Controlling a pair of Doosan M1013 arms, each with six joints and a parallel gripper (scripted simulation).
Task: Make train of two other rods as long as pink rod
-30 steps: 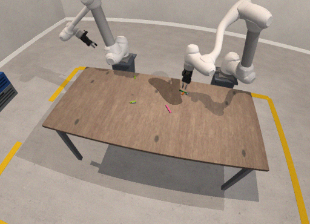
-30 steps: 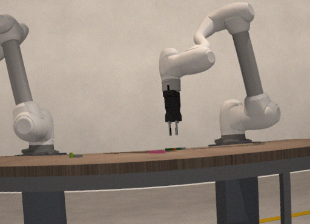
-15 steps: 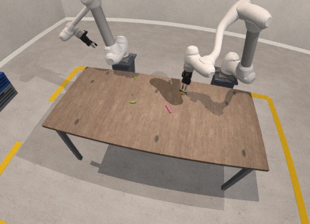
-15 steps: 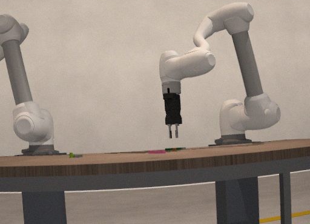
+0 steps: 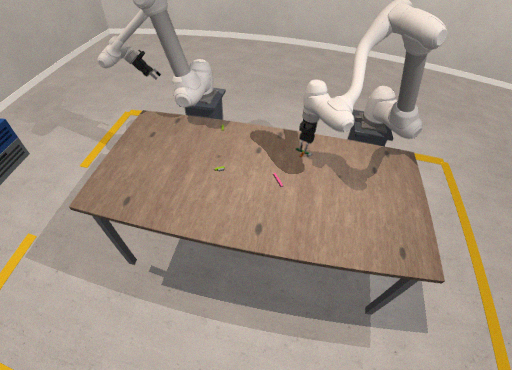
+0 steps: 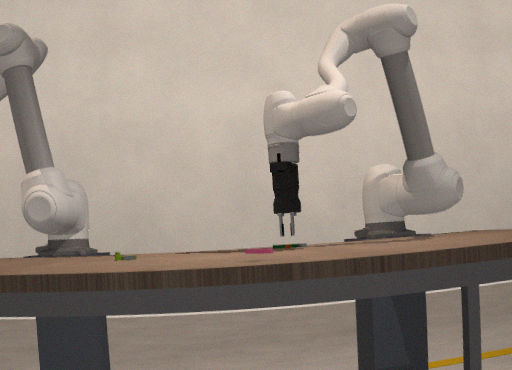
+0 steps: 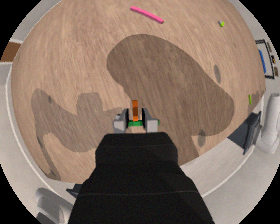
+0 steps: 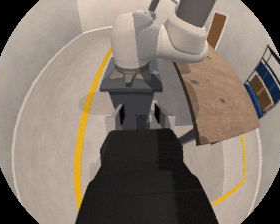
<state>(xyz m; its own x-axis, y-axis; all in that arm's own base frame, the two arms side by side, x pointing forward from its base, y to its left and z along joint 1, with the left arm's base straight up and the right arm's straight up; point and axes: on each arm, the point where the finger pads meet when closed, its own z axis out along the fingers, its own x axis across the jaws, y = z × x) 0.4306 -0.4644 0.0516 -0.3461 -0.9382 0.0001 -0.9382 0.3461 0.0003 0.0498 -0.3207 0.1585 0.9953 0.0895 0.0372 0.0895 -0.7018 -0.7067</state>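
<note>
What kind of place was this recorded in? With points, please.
Probably a robotics lab or work cell: two white arms stand on pedestals behind a long wooden table (image 5: pixel 200 206) (image 6: pixel 175 273), yellow lines (image 5: pixel 470 236) mark the floor around it, and the walls are plain.

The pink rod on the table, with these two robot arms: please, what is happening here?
The left gripper hovers above the orange rod, jaws partly open, holding nothing. The right gripper waits off the table, open and empty. The pink rod lies apart, no train beside it.
</note>
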